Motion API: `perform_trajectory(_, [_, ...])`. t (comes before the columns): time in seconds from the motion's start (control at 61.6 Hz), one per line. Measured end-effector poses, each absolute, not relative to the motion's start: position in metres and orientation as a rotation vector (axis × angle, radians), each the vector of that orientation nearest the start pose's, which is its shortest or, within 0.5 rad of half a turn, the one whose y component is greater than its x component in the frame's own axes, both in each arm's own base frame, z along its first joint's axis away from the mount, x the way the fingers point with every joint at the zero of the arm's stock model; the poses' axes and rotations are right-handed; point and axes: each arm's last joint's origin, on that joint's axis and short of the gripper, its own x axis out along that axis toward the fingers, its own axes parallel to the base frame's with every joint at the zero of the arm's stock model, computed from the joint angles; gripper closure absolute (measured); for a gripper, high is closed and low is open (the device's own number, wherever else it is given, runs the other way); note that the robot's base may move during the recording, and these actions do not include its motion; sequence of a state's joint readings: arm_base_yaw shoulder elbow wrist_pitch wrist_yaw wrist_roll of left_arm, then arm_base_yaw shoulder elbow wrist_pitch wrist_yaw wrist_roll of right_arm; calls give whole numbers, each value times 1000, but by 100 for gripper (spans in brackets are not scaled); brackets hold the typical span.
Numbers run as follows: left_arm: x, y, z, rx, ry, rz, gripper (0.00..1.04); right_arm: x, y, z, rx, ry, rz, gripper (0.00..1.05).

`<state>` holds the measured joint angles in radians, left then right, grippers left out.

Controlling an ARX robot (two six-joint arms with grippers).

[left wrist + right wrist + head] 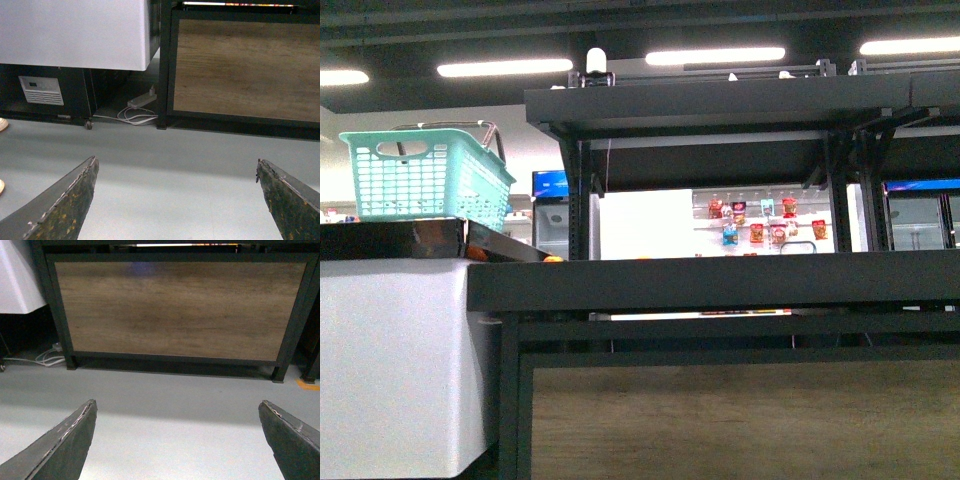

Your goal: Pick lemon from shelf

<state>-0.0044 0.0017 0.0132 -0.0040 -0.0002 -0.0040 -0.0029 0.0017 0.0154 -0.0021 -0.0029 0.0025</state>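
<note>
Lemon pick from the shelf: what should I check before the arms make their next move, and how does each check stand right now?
1. Lemon located: not ok; a small yellow-orange object, possibly the lemon, just peeks over the tray's front edge, but the front view meets the shelf tray edge-on, hiding its top.
2. Left gripper ready: ok; jaws wide apart, empty.
3. Right gripper ready: ok; jaws wide apart, empty.
4. Arm height: probably not ok; both wrist views face the wood panel and floor below the tray.
5. Path to the tray: cannot tell; neither arm shows in the front view.
</note>
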Motion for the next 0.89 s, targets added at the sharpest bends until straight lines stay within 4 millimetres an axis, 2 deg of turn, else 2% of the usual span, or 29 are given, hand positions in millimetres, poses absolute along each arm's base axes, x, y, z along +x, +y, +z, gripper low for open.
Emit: perform_trajectory(0.893, [97,0,167,-4,-7,-4,8,97,0,168,2,-12,-2,7])
